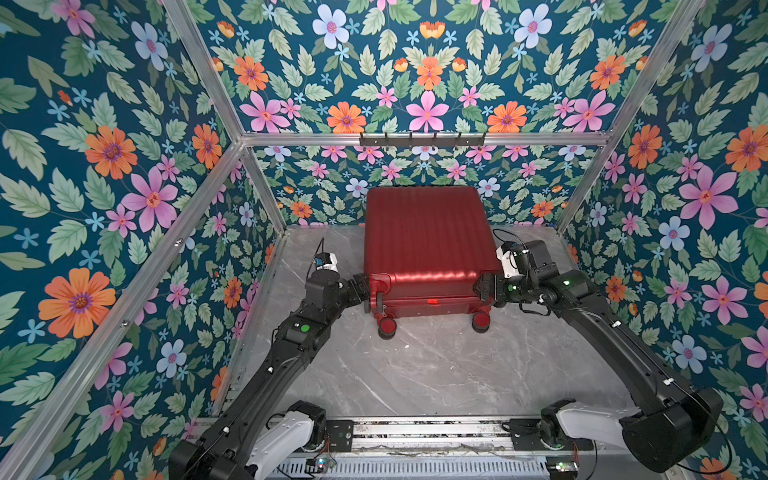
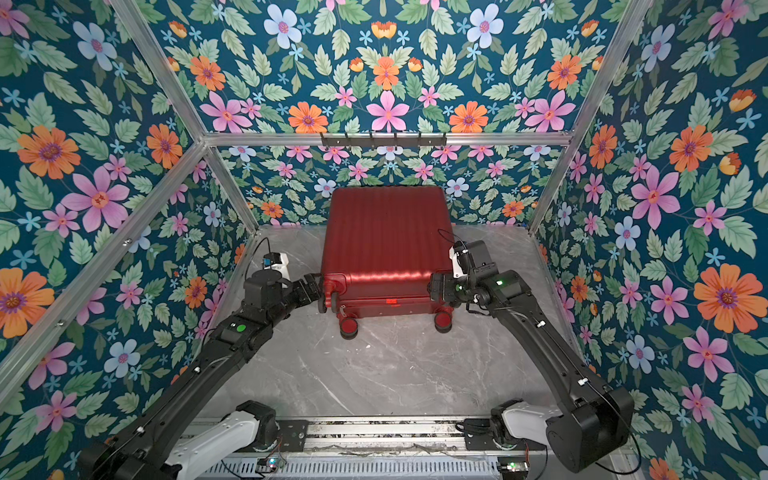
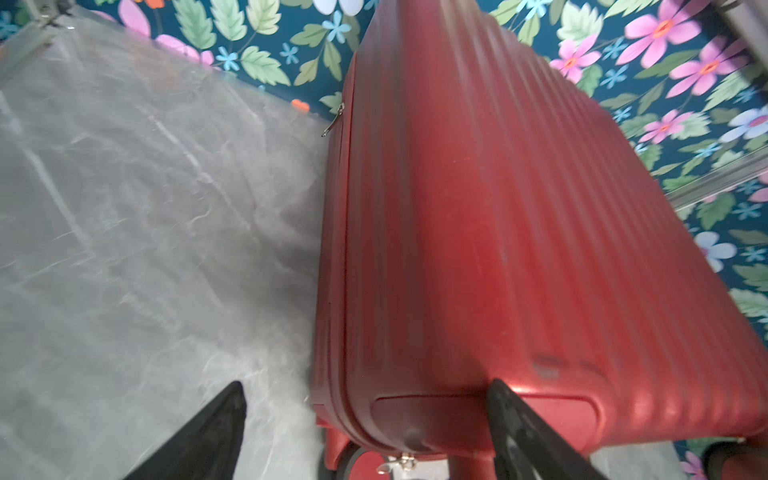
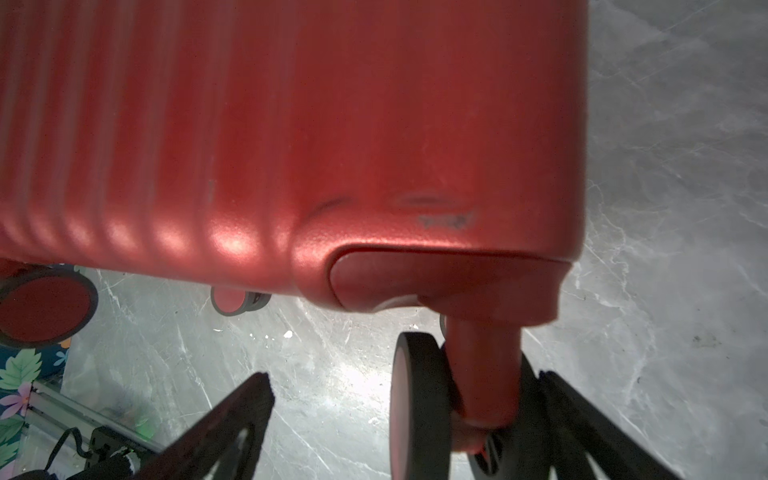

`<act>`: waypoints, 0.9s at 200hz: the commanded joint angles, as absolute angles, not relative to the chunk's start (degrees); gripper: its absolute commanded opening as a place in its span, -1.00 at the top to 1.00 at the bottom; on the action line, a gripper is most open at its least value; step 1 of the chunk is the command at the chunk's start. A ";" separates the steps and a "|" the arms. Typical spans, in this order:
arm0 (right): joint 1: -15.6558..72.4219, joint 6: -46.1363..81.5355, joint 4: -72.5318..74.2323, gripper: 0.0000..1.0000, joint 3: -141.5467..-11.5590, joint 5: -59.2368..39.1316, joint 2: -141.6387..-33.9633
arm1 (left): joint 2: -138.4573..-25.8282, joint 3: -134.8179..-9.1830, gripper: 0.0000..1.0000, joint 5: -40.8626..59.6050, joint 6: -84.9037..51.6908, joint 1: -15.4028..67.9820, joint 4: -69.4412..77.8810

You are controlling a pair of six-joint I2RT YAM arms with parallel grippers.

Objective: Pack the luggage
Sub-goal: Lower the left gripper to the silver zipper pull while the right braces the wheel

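left fingers point(image 3: 216, 432) spread wide at 7 o'clock corner of luggage point(image 1: 424, 249), gripping nothing | right fingers point(image 4: 249, 399) spread wide at 5 o'clock, caster wheel point(image 4: 419, 399) between them, unclamped | luggage closed, flat on tabletop point(image 1: 415, 365), dark-red ribbed shell, wheels facing 6 o'clock, far end near floral wall point(image 1: 424, 166) at 12 o'clock

Ribbed red hard-plastic suitcase point(image 1: 426, 237), satin-sheened and lightly scuffed, on a polished grey marble-look floor point(image 1: 415, 365) beneath brushed aluminium rails point(image 1: 299, 139).
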State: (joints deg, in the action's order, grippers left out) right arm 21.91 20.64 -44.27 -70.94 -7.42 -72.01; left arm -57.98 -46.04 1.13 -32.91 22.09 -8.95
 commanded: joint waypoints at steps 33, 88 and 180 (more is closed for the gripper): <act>22.04 22.87 -40.35 -0.99 -68.82 -12.30 -72.47 | -63.65 -46.02 -0.77 9.71 -31.54 20.16 1.76; 21.98 22.76 -41.43 -0.99 -69.33 -11.44 -70.69 | -50.18 -43.16 -0.73 1.38 -24.07 20.06 -6.53; 21.97 22.13 -42.76 -0.99 -72.66 -10.73 -72.06 | -27.14 -16.14 -0.59 5.06 -30.22 21.58 4.04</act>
